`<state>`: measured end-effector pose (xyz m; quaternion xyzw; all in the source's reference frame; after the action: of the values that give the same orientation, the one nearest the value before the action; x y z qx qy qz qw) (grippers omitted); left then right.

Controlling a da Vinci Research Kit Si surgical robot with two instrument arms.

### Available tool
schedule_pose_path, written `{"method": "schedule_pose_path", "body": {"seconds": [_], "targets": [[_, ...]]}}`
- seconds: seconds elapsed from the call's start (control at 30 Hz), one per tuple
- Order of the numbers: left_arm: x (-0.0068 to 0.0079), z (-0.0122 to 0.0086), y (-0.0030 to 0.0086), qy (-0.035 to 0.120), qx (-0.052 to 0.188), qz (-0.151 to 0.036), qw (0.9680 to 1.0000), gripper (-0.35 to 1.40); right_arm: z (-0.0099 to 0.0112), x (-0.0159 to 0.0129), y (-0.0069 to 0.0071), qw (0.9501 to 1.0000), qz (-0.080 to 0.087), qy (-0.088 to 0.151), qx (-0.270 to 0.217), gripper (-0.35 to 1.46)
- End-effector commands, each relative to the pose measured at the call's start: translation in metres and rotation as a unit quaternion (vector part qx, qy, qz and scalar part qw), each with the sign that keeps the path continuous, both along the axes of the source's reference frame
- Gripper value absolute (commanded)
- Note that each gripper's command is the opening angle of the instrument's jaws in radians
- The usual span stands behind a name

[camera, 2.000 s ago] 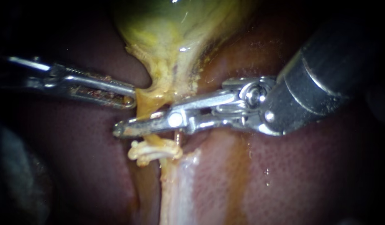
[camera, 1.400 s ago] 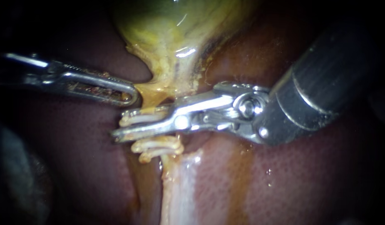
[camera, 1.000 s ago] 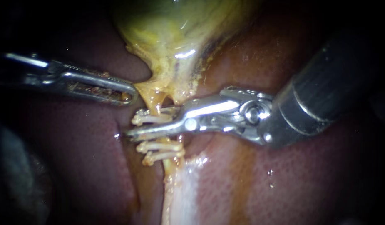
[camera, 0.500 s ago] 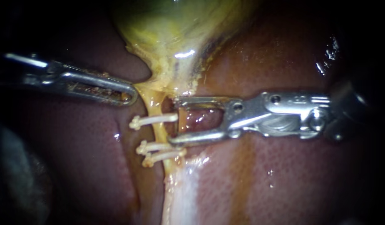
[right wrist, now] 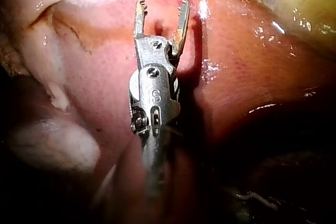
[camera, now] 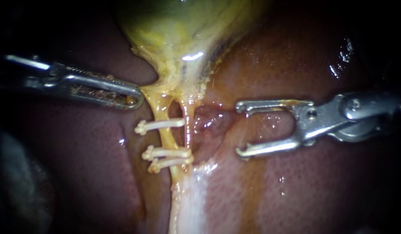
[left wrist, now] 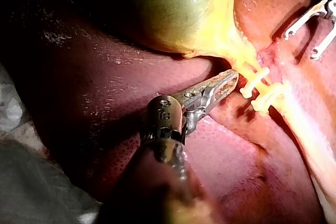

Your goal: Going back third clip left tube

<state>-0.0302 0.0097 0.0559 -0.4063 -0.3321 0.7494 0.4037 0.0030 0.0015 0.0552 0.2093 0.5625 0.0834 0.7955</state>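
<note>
Three white clips cross the left tube [camera: 164, 138] below the gallbladder [camera: 183, 26]: the upper clip [camera: 160, 125] stands apart, and the two lower clips [camera: 166, 152] [camera: 171, 162] lie close together. The thin right tube [camera: 187, 125] runs bare beside it. My right instrument [camera: 239, 128] hangs to the right of both tubes, jaws open and empty, touching nothing; the right wrist view shows the same wide gap [right wrist: 161, 9]. My left instrument [camera: 136, 99] is shut on the yellow tissue at the gallbladder's neck, its tip just above the clips [left wrist: 231, 80].
Dark red liver [camera: 79, 164] surrounds the tubes on both sides. A pale band of tissue [camera: 187, 199] runs down from the clips. Wet reddish raw tissue [camera: 209, 123] lies between the tubes and my right instrument.
My right instrument's jaws, which lay across the left tube, have opened and drawn back to the right, leaving a third clip on the tube. My left instrument has kept its hold.
</note>
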Motion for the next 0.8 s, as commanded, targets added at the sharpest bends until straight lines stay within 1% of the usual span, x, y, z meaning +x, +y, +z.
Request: {"method": "schedule_pose_path", "body": {"seconds": [0.03,0.13,0.3,0.5,0.63,0.8], "targets": [[0.0000,0.0001,0.0000,0.002,-0.001,0.000,1.0000,-0.35,0.0001,-0.0003,0.0000,1.0000,-0.002,-0.002,-0.001,0.49],[-0.0001,0.0001,0.0000,0.002,-0.001,0.000,1.0000,-0.35,0.0001,-0.0010,0.0001,1.0000,-0.005,-0.005,-0.002,0.49],[-0.0007,0.0005,-0.0001,0.002,-0.005,0.000,1.0000,-0.35,0.0001,-0.0011,0.0000,0.9999,-0.007,-0.006,-0.005,0.49],[-0.0025,0.0017,-0.0002,0.005,-0.017,-0.002,0.9998,-0.35,0.0001,-0.0011,0.0000,0.9999,-0.007,-0.006,-0.005,0.49],[-0.0037,0.0029,-0.0005,0.005,-0.017,0.000,0.9998,-0.35,0.0001,-0.0011,0.0000,0.9999,-0.008,-0.005,-0.005,0.50],[-0.0042,0.0039,-0.0007,0.005,-0.018,0.002,0.9998,-0.35,0.0000,-0.0011,-0.0001,0.9999,-0.008,-0.005,-0.005,0.50]]}}
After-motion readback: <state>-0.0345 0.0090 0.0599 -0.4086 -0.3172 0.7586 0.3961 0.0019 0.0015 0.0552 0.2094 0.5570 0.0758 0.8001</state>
